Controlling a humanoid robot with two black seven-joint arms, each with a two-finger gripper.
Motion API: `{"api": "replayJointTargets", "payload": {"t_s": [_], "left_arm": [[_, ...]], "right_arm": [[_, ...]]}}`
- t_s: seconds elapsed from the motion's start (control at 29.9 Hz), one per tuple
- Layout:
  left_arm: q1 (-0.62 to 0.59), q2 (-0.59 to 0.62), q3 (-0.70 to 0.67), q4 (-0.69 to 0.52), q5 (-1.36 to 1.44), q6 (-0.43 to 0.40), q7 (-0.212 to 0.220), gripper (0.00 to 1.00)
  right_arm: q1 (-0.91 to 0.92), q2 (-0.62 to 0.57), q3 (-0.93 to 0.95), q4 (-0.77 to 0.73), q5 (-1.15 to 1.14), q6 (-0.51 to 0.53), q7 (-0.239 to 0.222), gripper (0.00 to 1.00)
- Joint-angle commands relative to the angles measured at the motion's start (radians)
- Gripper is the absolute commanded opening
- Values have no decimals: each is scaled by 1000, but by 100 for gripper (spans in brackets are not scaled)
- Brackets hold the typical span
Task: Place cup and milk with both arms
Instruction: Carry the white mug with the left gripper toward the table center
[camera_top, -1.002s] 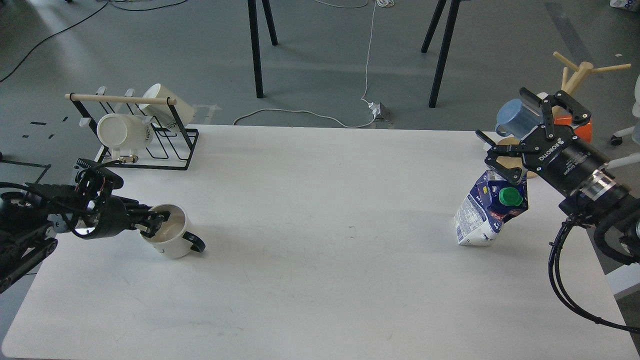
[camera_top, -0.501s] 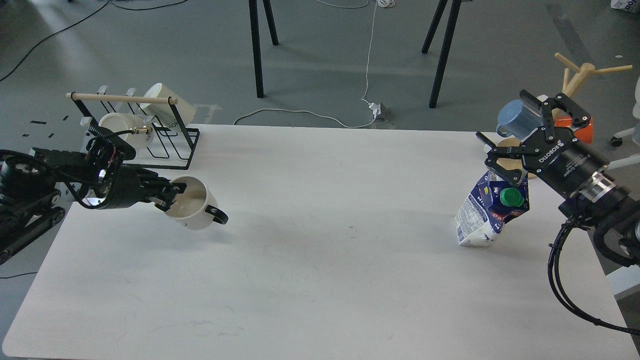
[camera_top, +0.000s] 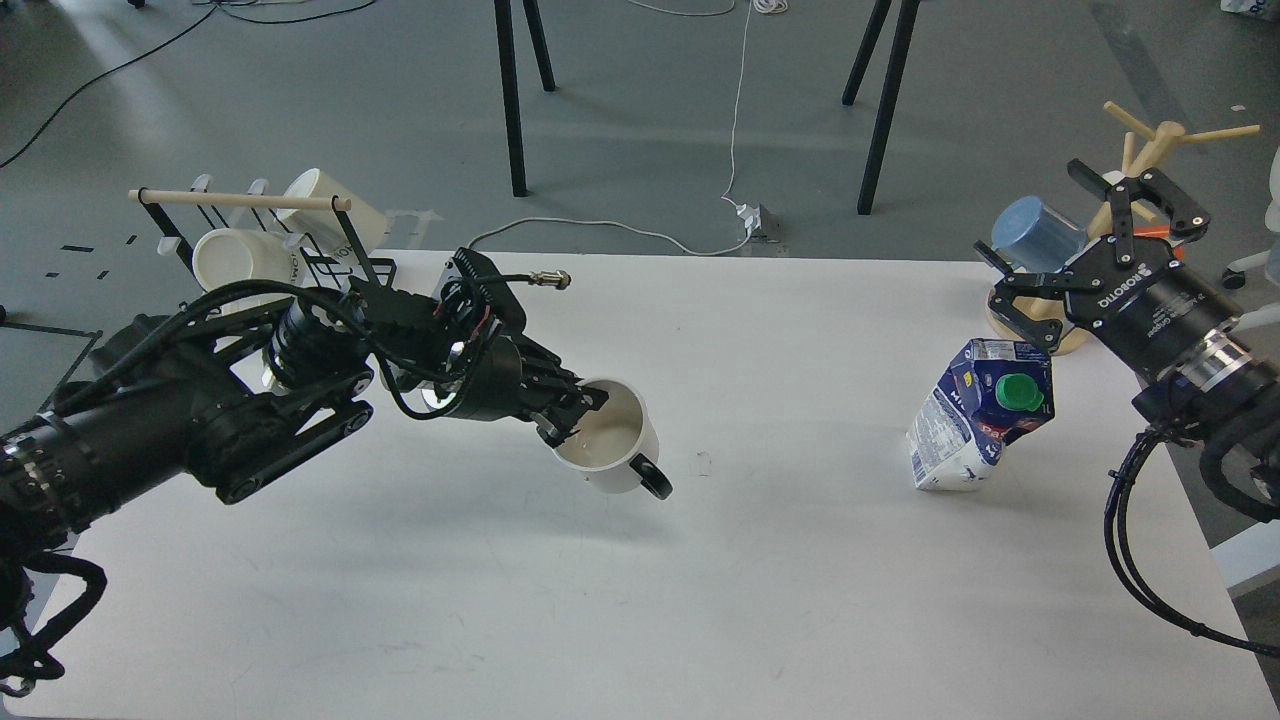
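A white cup with a dark handle hangs tilted above the middle of the white table. My left gripper is shut on its near rim and holds it off the surface. A blue and white milk carton with a green cap stands upright at the right side of the table. My right gripper is open, above and behind the carton and apart from it.
A black wire rack with a wooden bar holds two white cups at the back left. A wooden mug tree with a blue cup stands at the back right, close behind my right gripper.
My left arm has carried the cup up and to the right, from the left edge to the table's middle. My right gripper has stayed open and barely moved.
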Motion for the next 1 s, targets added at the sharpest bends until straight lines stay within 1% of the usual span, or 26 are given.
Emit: {"api": "replayJointTargets", "payload": {"t_s": [0.0, 0.4, 0.97], "left_arm": [[8, -50, 17, 1, 5, 0, 0, 3], [62, -68, 23, 10, 5, 2, 0, 7], [85, -82, 23, 12, 5, 0, 0, 14]], "right_arm": [[1, -2, 0, -2, 0, 0, 0, 98], [0, 0, -3, -2, 0, 0, 0, 98], [-2, 3, -3, -6, 0, 0, 0, 98]]}}
